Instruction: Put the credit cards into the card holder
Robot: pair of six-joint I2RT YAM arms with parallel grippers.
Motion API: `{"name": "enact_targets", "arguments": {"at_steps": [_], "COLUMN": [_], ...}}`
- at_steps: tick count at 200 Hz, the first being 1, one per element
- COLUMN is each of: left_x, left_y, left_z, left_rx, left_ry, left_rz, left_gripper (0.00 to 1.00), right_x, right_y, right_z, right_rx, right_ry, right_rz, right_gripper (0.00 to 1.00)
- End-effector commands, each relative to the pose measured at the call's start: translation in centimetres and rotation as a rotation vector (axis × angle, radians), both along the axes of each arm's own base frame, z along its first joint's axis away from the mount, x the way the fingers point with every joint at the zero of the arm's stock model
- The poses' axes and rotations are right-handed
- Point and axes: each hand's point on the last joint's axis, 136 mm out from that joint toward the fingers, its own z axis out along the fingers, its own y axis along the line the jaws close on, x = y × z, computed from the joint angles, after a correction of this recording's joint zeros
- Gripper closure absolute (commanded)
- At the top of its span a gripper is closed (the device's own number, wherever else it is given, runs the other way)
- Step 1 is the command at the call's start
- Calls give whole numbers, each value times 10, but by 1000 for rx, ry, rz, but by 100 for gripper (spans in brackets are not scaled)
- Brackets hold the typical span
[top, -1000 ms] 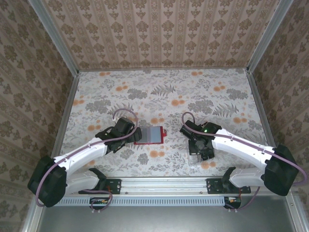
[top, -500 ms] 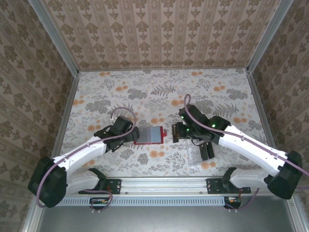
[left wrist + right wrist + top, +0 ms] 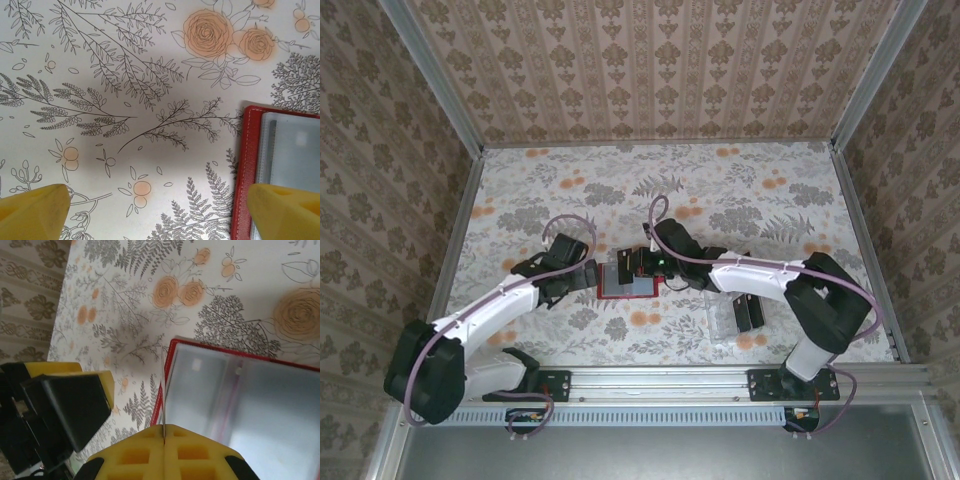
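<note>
— Where's the card holder (image 3: 625,286)?

— Lying open on the tabletop (image 3: 650,190), between the two arms. From above you also see a clear tray (image 3: 718,325) of black credit cards (image 3: 748,312) off to its right.

— And close up?

— The right gripper (image 3: 163,437) is clenched on one thin credit card (image 3: 162,385), edge-on over the holder's red rim. The left gripper (image 3: 160,212) is released, spread wide, with one fingertip above the holder's edge.

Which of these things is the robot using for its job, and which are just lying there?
For the job:
- red card holder
- card pinched in the right gripper
- black cards waiting in the tray

Just lying about:
- clear plastic tray
- flowery tablecloth
</note>
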Motion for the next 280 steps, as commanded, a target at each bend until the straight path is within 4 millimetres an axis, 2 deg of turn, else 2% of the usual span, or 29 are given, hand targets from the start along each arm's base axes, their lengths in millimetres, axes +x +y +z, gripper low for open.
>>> {"name": "enact_targets", "arguments": {"at_steps": [1, 43, 79, 127, 177, 212, 280], "left_x": [2, 9, 16, 23, 20, 15, -2], "left_y": [2, -5, -16, -44, -67, -64, -35], "left_z": [1, -2, 0, 13, 1, -17, -46], "left_rx": [28, 22, 0, -83, -95, -40, 96], "left_ry": [14, 23, 14, -40, -22, 18, 117], "left_rz": [-20, -44, -83, -163, -223, -211, -148], "left_gripper": [0, 0, 0, 0, 0, 0, 0], "right_x": [5, 7, 4, -1, -3, -3, 0], "right_y": [4, -23, -33, -37, -40, -39, -40], "right_z": [-5, -43, -68, -75, -80, -81, -78], "right_rx": [50, 14, -2, -12, -14, -9, 13], "right_ry": [-9, 57, 114, 128, 141, 145, 141], "right_rz": [3, -33, -30, -26, -32, -35, -46], "right_gripper": [100, 100, 100, 100, 100, 100, 100]}}
